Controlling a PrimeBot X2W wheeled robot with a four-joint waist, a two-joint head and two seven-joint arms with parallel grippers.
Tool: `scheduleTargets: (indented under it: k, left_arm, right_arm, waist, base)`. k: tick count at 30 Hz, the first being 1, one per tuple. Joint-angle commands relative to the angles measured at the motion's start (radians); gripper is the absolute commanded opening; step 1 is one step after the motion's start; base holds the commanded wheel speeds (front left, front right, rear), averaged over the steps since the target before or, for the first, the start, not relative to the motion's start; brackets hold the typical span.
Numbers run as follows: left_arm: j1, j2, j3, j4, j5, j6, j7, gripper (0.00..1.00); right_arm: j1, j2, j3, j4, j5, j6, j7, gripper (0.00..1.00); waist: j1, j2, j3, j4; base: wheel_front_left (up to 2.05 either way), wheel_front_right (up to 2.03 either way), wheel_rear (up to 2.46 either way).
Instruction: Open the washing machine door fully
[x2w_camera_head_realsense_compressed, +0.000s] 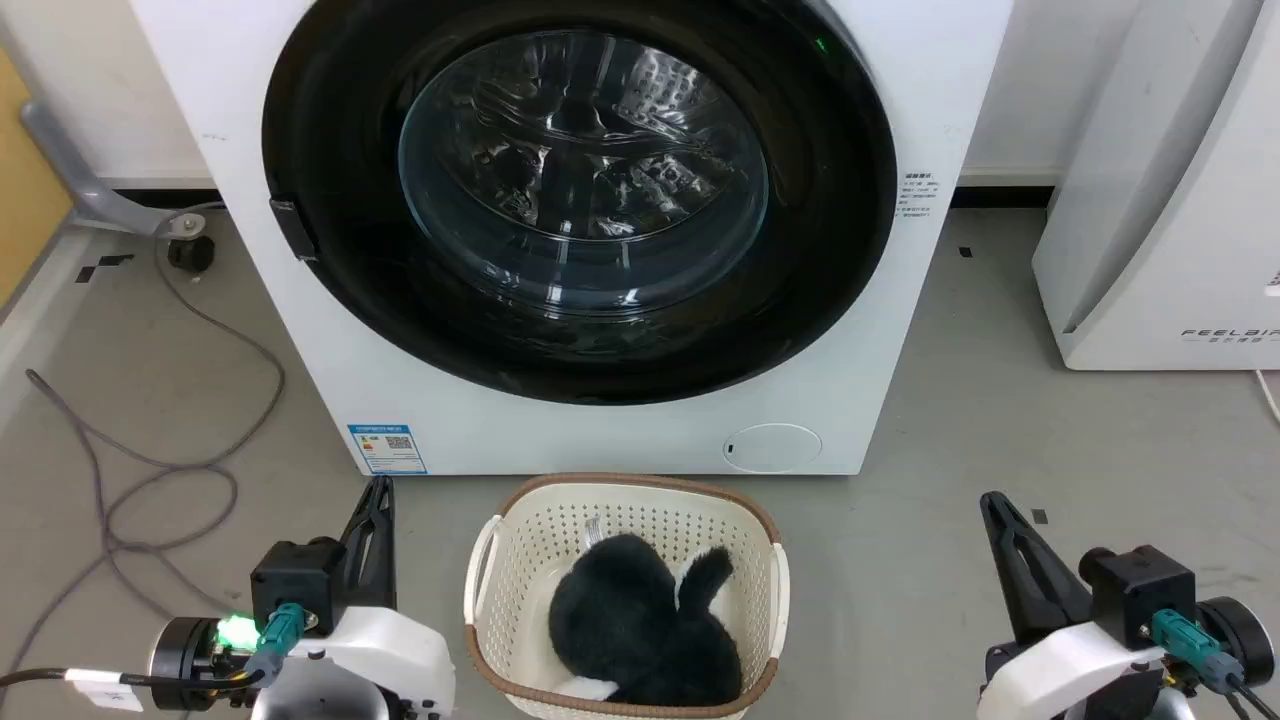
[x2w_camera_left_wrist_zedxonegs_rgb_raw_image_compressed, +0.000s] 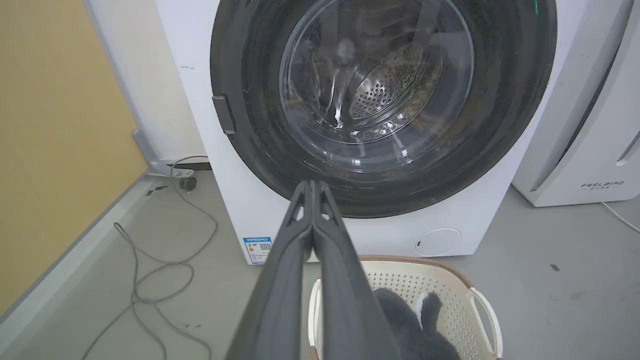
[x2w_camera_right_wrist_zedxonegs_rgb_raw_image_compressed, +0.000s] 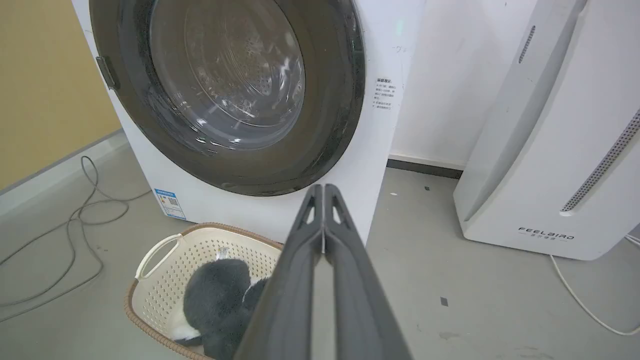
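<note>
The white washing machine (x2w_camera_head_realsense_compressed: 320, 350) stands straight ahead on the floor. Its door (x2w_camera_head_realsense_compressed: 330, 150), a glossy black disc with a clear glass bowl, lies flat against the front, closed. A small black tab (x2w_camera_head_realsense_compressed: 293, 228) sits on the door's left rim. The door also fills the upper part of the left wrist view (x2w_camera_left_wrist_zedxonegs_rgb_raw_image_compressed: 250, 75) and the right wrist view (x2w_camera_right_wrist_zedxonegs_rgb_raw_image_compressed: 330, 100). My left gripper (x2w_camera_head_realsense_compressed: 380, 486) rests low at the lower left, fingers pressed together, empty. My right gripper (x2w_camera_head_realsense_compressed: 990, 500) rests low at the lower right, also shut and empty. Both are well short of the machine.
A cream laundry basket (x2w_camera_head_realsense_compressed: 500, 540) holding a dark plush item (x2w_camera_head_realsense_compressed: 640, 620) stands on the floor between my grippers, just before the machine. A white "FEELBIRD" appliance (x2w_camera_head_realsense_compressed: 1160, 200) stands to the right. Grey cables (x2w_camera_head_realsense_compressed: 150, 460) loop on the floor at left, beside a yellow wall (x2w_camera_left_wrist_zedxonegs_rgb_raw_image_compressed: 50, 125).
</note>
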Motion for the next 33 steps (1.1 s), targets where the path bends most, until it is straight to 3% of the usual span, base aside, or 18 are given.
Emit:
scheduleTargets:
  k: [1, 20, 21, 33]
  left_arm:
    - [0.019, 0.0, -0.001, -0.004, 0.003, 0.002, 0.0, 0.0]
    - [0.019, 0.0, -0.001, -0.004, 0.003, 0.002, 0.0, 0.0]
    - [0.0, 0.0, 0.0, 0.0, 0.0, 0.0, 0.0, 1.0]
    - [-0.001, 0.0, -0.008, 0.001, -0.009, 0.017, -0.02, 1.0]
  right_arm:
    - [-0.012, 0.001, -0.001, 0.002, -0.008, 0.001, 0.002, 0.0]
    - [-0.012, 0.001, -0.001, 0.002, -0.008, 0.001, 0.002, 0.0]
    - [0.0, 0.0, 0.0, 0.0, 0.0, 0.0, 0.0, 1.0]
    - [-0.003, 0.0, -0.016, -0.011, 0.037, 0.0, -0.02, 1.0]
  waist:
    - [0.0001, 0.0, 0.0, 0.0]
    - [0.0001, 0.0, 0.0, 0.0]
    - [0.0001, 0.0, 0.0, 0.0]
    - [0.0001, 0.0, 0.002, 0.0]
  base:
    - [0.0, 0.0, 0.0]
    - [0.0, 0.0, 0.0]
    - [0.0, 0.0, 0.0]
    - [0.0, 0.0, 0.0]
